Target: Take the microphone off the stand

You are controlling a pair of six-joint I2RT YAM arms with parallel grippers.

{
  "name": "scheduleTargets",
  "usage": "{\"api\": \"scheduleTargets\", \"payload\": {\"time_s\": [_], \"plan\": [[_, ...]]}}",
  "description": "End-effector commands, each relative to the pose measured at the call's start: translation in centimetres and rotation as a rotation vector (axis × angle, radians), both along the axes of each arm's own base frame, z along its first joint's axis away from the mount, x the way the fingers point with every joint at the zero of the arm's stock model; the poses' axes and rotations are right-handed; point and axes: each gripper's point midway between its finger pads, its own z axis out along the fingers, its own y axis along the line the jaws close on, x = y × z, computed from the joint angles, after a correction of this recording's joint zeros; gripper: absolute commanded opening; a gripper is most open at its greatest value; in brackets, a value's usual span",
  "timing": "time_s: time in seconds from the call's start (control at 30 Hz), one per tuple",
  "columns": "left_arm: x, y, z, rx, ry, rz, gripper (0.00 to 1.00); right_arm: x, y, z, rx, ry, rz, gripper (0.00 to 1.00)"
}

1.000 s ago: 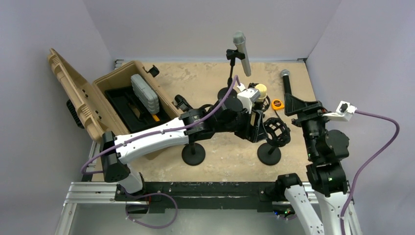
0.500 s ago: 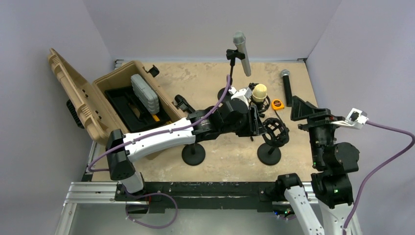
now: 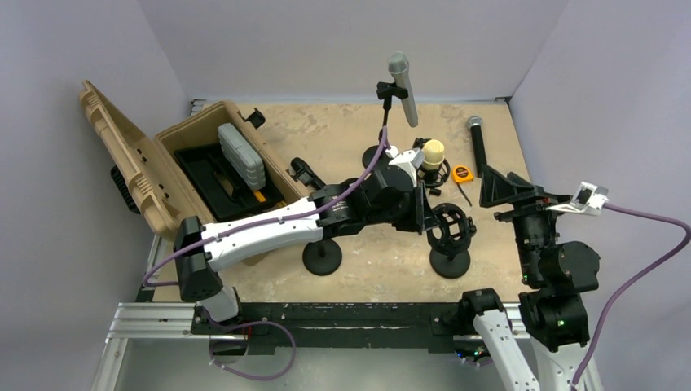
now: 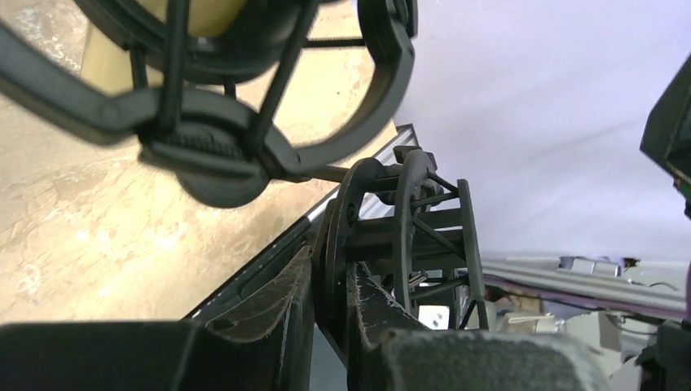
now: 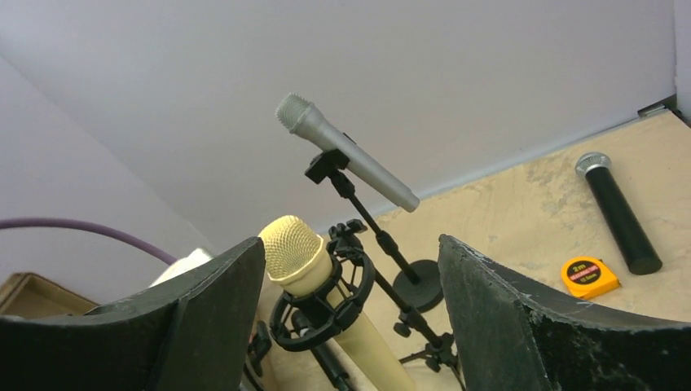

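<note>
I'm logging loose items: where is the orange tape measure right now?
In the top view the orange tape measure lies flat, right of centre, between the upright gold microphone and the black microphone lying beside it.

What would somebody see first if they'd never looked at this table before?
Probably the silver microphone, perched high on a thin stand at the far edge, with a gold microphone in a round black cradle just in front of it. Next comes the long white left arm, stretched across the table to an empty cradle, and the big tan case lying open on the left.
</note>
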Motion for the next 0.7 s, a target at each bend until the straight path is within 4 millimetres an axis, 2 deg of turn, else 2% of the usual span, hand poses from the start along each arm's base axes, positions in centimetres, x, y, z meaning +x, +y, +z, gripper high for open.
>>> {"api": "scheduleTargets", "payload": {"time_s": [0.0,0.13,0.27,0.57,0.67], "plan": [[-0.5,2.7,4.1,0.008,-0.169,-0.076,0.00,-0.5,0.4,1.0,-0.112,-0.015,0.020,0.78],[-1.9,3.5,4.2,0.020,-0.166,-0.176,0.00,-0.9,0.7,0.9,-0.137,-0.015,0.040,0.81],[-2.3,5.4,4.6,0.051,-0.195,-0.216,0.00,-1.2,1.0,1.5,-0.147,-0.030,0.060,0.82],[0.5,10.9,4.8,0.060,-0.133,-0.227,0.00,-0.5,1.5,2.3,-0.197,-0.047,0.076,0.84],[1.3,11.8,4.8,0.052,-0.123,-0.239,0.00,-0.3,1.6,2.2,-0.200,-0.048,0.077,0.84]]}}
